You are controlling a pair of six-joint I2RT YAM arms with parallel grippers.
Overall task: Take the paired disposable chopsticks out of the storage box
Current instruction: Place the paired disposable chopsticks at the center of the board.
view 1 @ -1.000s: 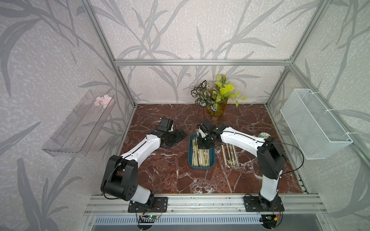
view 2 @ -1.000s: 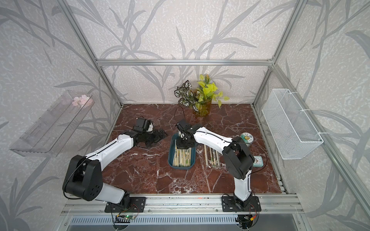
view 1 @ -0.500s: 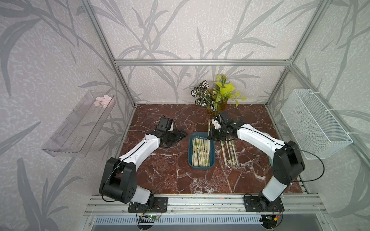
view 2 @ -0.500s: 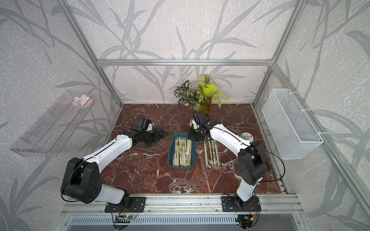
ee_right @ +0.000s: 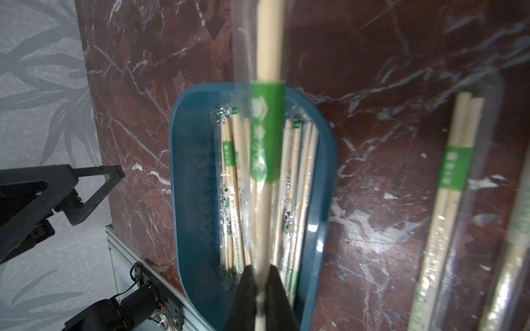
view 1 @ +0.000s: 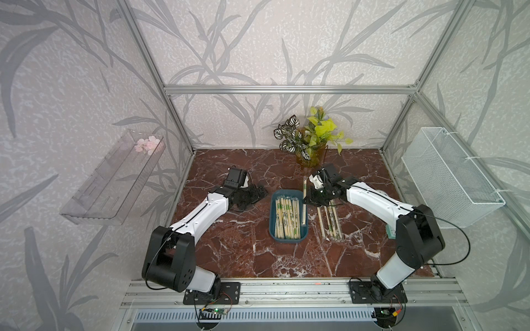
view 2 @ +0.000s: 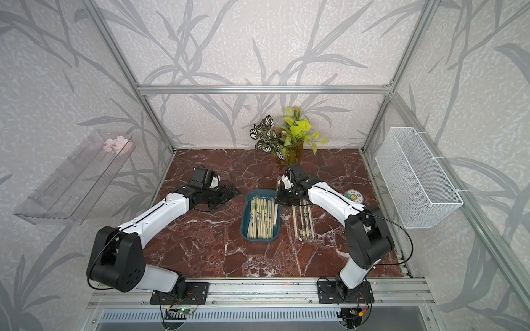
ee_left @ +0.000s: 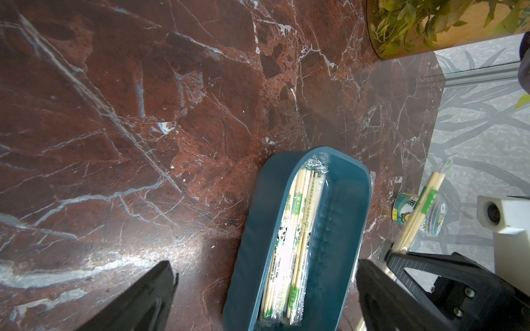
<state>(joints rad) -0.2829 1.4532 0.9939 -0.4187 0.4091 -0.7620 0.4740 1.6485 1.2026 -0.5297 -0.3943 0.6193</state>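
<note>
In the right wrist view your chopstick pair is smeared with blur; one end runs off the picture's edge, the other vanishes between the right fingers. The storage box loses one end to the frame there, and the loose pairs on the desk are cropped and soft. In the left wrist view you see only the tips of the left fingers, and the chopstick pair half hides a small tin. In both top views the wrapper print is too small to read.

Teal storage box of wrapped chopsticks on red marble, in front of the wide-spread left pincer.
</note>
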